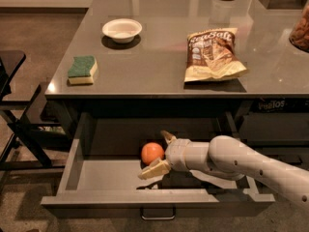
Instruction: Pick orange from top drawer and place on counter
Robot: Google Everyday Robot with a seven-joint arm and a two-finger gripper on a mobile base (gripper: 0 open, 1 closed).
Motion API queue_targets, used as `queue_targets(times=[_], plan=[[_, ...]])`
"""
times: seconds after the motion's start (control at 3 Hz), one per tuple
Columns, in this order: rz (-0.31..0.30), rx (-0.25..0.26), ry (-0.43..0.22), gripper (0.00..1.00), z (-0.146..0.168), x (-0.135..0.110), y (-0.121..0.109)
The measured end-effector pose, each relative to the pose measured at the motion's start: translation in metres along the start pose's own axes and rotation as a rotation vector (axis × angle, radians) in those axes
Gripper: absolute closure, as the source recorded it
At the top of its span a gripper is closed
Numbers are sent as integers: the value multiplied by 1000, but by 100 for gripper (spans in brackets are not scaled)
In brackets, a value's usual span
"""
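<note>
Claw (pixel 155 154) down inside open drawer (pixel 116 197), fingers spread wide: one behind orange (pixel 151 152), other in front of it and lower. Orange sits between them on drawer floor, near middle. Whether fingers touch fruit, can't tell. Arm (pixel 251 163) reaches in from right. Drawer stands out from under tabletop (pixel 154 71). Up on tabletop: white bowl (pixel 122 29) far left, sponge (pixel 82 69) by left edge, chip bag (pixel 212 54) right of middle.
</note>
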State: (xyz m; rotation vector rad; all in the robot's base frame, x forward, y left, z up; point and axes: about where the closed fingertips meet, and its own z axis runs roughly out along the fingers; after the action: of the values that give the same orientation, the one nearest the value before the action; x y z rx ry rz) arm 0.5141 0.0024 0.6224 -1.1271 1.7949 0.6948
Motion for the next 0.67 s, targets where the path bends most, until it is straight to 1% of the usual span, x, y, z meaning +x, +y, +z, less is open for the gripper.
queue_targets(times=[0.67], plan=[[0, 0, 0, 51, 0, 0, 0]])
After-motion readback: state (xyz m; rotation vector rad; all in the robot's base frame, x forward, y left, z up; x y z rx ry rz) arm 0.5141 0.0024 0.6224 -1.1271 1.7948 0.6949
